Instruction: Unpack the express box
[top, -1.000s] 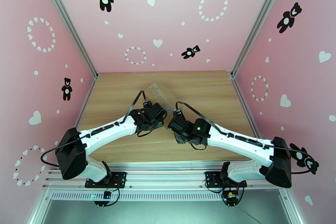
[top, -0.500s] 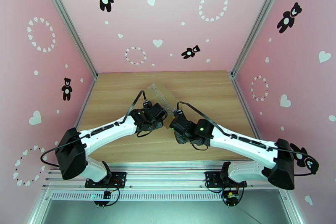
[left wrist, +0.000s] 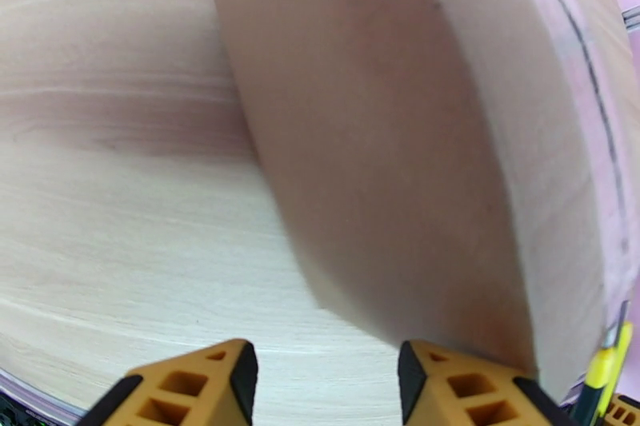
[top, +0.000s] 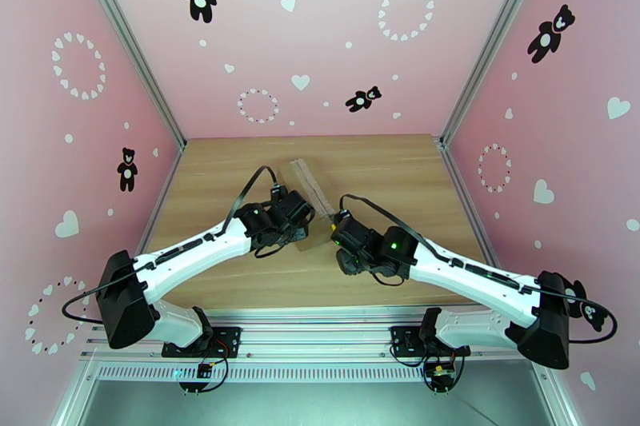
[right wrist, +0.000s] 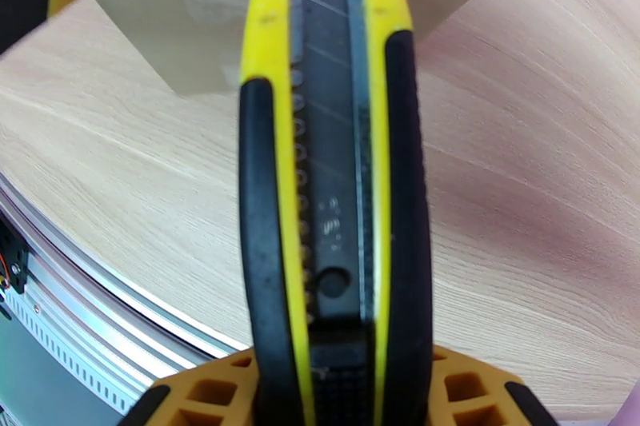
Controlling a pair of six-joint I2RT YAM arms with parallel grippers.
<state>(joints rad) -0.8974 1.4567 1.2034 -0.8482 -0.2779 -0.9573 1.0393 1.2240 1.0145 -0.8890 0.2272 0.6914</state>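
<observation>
The express box (top: 308, 184), a brown carton with clear tape along its top, lies at the middle of the wooden table (top: 384, 172). My left gripper (top: 306, 225) sits at the box's near left side. In the left wrist view the box (left wrist: 416, 140) rises close ahead, and my left gripper (left wrist: 324, 388) is open with bare table between its fingers. My right gripper (top: 334, 226) is just right of the box's near end. It is shut on a yellow and black utility knife (right wrist: 336, 180), whose blade end reaches the box (right wrist: 160, 20).
Pink walls with bear and heart stickers close in the table on three sides. An aluminium rail (top: 320, 316) runs along the near edge, in front of both arm bases. Bare wood lies to the left, right and far side of the box.
My left arm has swung a little left and back, so more of the box shows between the grippers. My right arm has shifted slightly toward the near edge with the knife.
</observation>
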